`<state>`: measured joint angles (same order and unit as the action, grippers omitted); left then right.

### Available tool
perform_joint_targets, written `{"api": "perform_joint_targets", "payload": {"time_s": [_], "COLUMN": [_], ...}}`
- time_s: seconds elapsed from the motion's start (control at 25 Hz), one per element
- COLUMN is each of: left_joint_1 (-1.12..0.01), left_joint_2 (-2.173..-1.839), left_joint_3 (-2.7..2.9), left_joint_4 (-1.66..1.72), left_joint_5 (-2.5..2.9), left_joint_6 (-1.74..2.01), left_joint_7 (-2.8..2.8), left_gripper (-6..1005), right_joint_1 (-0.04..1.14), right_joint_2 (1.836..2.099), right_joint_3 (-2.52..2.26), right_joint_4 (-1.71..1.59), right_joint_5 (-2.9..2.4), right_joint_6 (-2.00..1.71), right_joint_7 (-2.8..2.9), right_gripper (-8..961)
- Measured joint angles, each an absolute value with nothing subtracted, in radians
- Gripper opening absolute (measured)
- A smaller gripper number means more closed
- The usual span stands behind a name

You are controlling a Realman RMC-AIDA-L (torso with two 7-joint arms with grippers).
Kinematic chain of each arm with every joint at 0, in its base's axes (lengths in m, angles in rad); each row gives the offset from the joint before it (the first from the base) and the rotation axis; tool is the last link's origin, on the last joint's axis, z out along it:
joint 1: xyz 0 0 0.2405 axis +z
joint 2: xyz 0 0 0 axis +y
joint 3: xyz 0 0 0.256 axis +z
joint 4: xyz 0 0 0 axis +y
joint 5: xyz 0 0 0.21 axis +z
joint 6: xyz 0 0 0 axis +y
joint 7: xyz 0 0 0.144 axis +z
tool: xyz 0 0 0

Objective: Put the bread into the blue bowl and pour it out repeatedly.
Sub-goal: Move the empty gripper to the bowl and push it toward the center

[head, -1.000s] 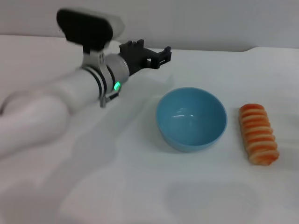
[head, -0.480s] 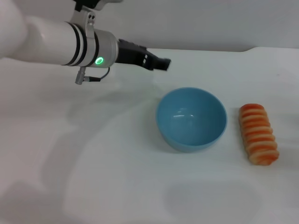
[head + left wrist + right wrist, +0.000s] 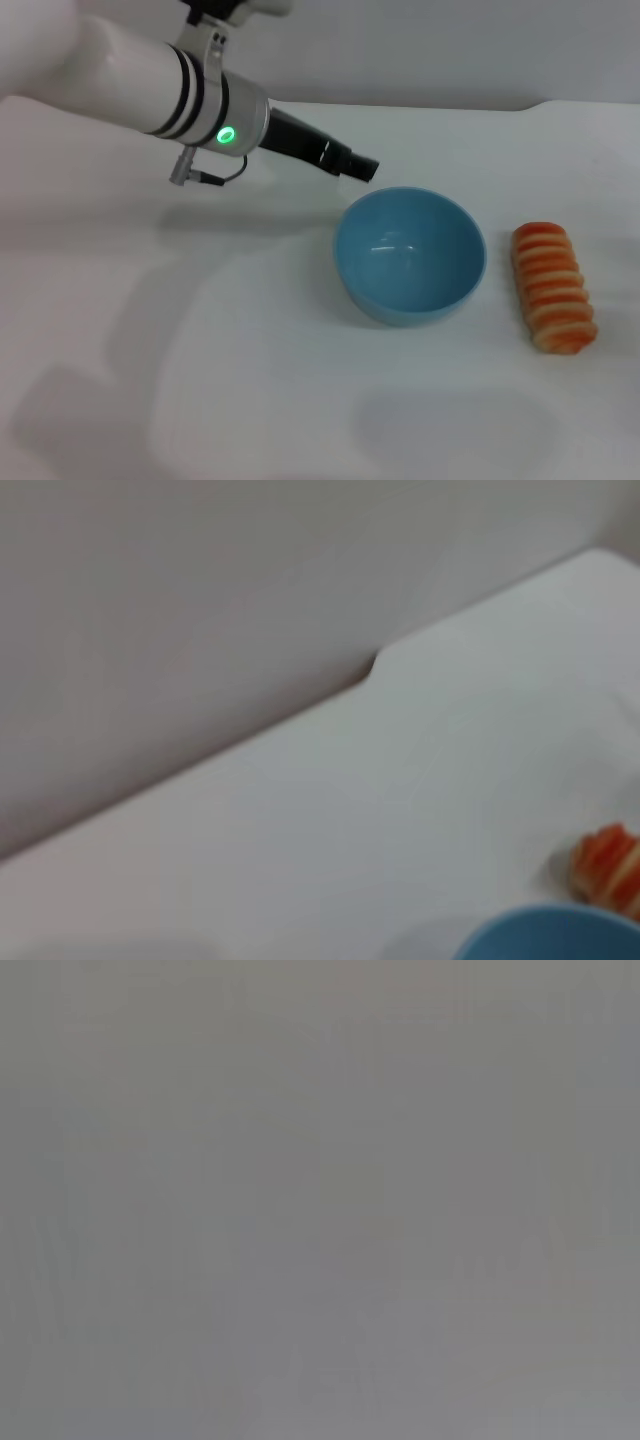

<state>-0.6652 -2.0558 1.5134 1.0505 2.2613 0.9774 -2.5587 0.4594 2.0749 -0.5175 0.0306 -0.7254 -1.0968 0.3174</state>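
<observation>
The blue bowl (image 3: pixel 410 255) stands upright and empty near the middle of the white table. The bread (image 3: pixel 553 287), an orange-and-cream striped loaf, lies on the table just right of the bowl, not touching it. My left gripper (image 3: pixel 358 165) reaches in from the upper left and hovers above the table just beyond the bowl's far-left rim, holding nothing. The left wrist view catches the bowl's rim (image 3: pixel 560 935) and one end of the bread (image 3: pixel 608 865). The right arm does not show in the head view, and the right wrist view is a blank grey.
The white table (image 3: pixel 250 380) spreads out on all sides of the bowl. A pale wall (image 3: pixel 200 600) rises behind the table's back edge, which has a small step in it (image 3: pixel 372 665).
My left arm has swung right, and its gripper has tilted down and come close to the bowl's far-left rim. Bowl and bread have stayed put.
</observation>
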Motion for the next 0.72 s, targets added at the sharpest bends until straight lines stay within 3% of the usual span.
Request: {"api": "perform_joint_targets", "payload": {"time_s": [0.28, 0.72], "left_joint_1": [-0.732, -0.743], "left_joint_2": [-2.059, -2.069], "left_joint_3": [1.522, 1.538], "left_joint_4": [0.888, 0.805], "left_joint_5": [2.258, 2.246], "left_joint_6": [0.952, 0.924], "left_joint_7": [-2.543, -2.542], "left_gripper": [787, 794], "right_joint_1": [0.457, 0.460], "right_joint_2": [2.076, 2.076], "right_joint_3": [-0.512, -0.515], "right_joint_4": [0.031, 0.031], "right_joint_5": [-0.725, -0.725], "right_joint_6": [-1.095, -1.092], "right_joint_7": [0.317, 0.317], "right_gripper": [621, 620]}}
